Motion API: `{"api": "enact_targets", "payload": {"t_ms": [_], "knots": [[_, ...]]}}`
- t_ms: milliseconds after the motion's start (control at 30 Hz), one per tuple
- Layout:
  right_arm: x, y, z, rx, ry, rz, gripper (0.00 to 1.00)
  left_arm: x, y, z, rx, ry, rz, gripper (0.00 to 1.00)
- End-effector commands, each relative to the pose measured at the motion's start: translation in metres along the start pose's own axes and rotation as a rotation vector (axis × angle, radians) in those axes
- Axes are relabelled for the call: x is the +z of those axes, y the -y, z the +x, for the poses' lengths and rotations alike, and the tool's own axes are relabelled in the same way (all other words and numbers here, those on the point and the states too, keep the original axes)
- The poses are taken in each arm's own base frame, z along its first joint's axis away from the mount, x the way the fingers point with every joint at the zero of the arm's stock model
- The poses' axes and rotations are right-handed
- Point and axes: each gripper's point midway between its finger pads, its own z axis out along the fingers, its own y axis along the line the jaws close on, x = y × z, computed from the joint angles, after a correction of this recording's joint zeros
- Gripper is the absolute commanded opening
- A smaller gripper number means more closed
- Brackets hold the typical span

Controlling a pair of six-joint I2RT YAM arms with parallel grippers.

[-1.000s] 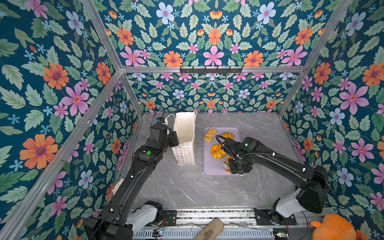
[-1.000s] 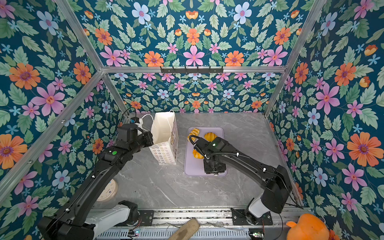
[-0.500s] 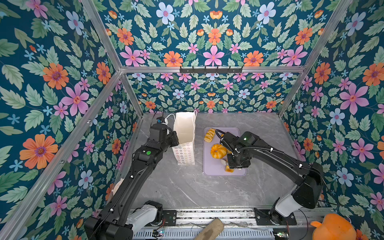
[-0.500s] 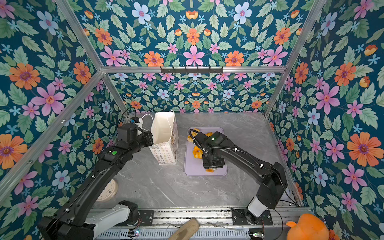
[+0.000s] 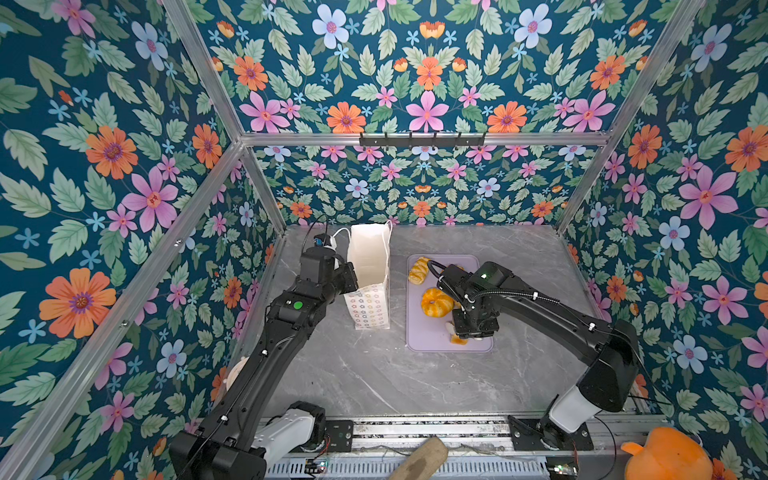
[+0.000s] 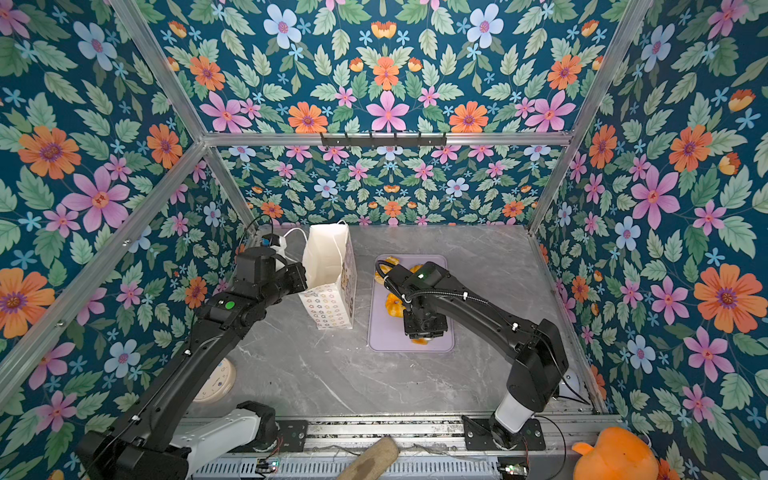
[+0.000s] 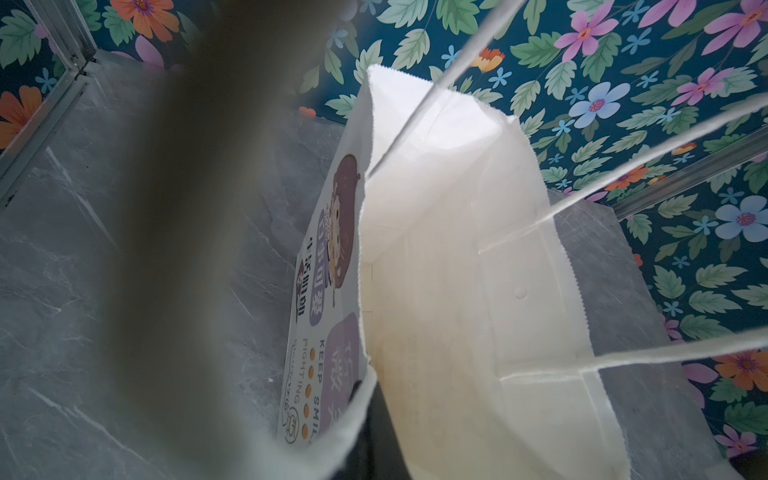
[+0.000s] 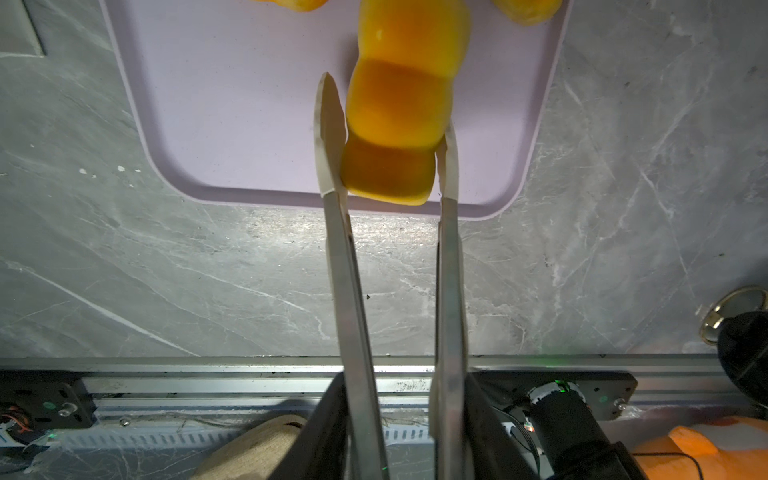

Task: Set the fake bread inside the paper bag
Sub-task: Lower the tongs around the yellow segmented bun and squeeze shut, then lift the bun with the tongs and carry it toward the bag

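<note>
The paper bag (image 5: pixel 370 266) (image 6: pixel 328 266) stands upright and open-mouthed on the grey table in both top views. My left gripper (image 5: pixel 349 278) is shut on its left rim, and the left wrist view looks down into the white bag (image 7: pixel 457 291). To the right lies a lilac tray (image 5: pixel 428 345) holding fake bread: a braided piece (image 5: pixel 418 270) and a round bun (image 5: pixel 435 302). My right gripper (image 8: pixel 388 124) is part open around a segmented loaf (image 8: pixel 407 62) near the tray's front edge. From above, the wrist (image 5: pixel 473 328) hides most of that loaf.
A large orange plush toy (image 5: pixel 665 457) and a tan roll-shaped object (image 5: pixel 419 461) sit beyond the front rail. A round pale disc (image 6: pixel 216 380) lies beside the left arm. Floral walls enclose three sides, with a black hook rack (image 5: pixel 422 139) on the back wall.
The right jaws have narrowed a little around the segmented loaf, after the right wrist shifted slightly over the tray. The left arm and the bag have not moved.
</note>
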Motion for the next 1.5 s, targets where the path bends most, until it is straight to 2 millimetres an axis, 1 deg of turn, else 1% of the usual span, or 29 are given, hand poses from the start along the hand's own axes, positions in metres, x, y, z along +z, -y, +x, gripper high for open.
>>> {"api": "enact_targets", "payload": {"t_ms": [0, 133, 233, 367, 433, 600, 733, 867, 967, 1000, 1133, 1233, 1467], "knots": [[-0.002, 0.004, 0.005, -0.016, -0.025, 0.016, 0.35, -0.002, -0.004, 0.003, 0.009, -0.012, -0.019, 0.0], [-0.011, 0.008, 0.007, -0.035, -0.018, 0.022, 0.32, -0.001, -0.005, 0.005, 0.009, -0.017, -0.02, 0.0], [-0.026, 0.011, 0.007, -0.057, 0.0, 0.015, 0.32, -0.002, -0.004, 0.006, 0.008, -0.019, -0.018, 0.0], [-0.056, 0.015, 0.008, -0.075, 0.048, -0.017, 0.31, -0.004, -0.004, 0.003, 0.007, -0.013, -0.018, 0.0], [-0.074, 0.016, 0.007, -0.083, 0.093, -0.044, 0.3, -0.005, -0.003, 0.002, 0.005, -0.009, -0.016, 0.0], [-0.118, 0.013, 0.004, -0.107, 0.177, -0.119, 0.31, -0.005, 0.0, -0.002, 0.006, -0.012, -0.008, 0.0], [-0.155, 0.003, -0.005, -0.124, 0.264, -0.204, 0.3, -0.006, 0.005, -0.005, 0.001, -0.009, 0.011, 0.0], [-0.192, -0.013, -0.013, -0.139, 0.354, -0.328, 0.31, -0.007, 0.009, -0.008, -0.009, -0.005, 0.024, 0.0], [-0.219, -0.027, -0.015, -0.155, 0.403, -0.428, 0.3, -0.006, 0.007, -0.01, -0.019, -0.005, 0.01, 0.0], [-0.221, -0.036, -0.021, -0.161, 0.402, -0.441, 0.3, -0.006, 0.007, -0.011, -0.023, -0.006, 0.008, 0.0], [-0.248, -0.056, -0.023, -0.193, 0.449, -0.547, 0.3, -0.005, 0.01, -0.012, -0.042, -0.008, 0.012, 0.0], [-0.262, -0.066, -0.022, -0.213, 0.47, -0.614, 0.29, -0.006, 0.012, -0.015, -0.052, 0.001, 0.006, 0.0], [-0.286, -0.072, -0.021, -0.218, 0.529, -0.709, 0.27, -0.007, 0.016, -0.017, -0.082, 0.009, -0.003, 0.0]]}}
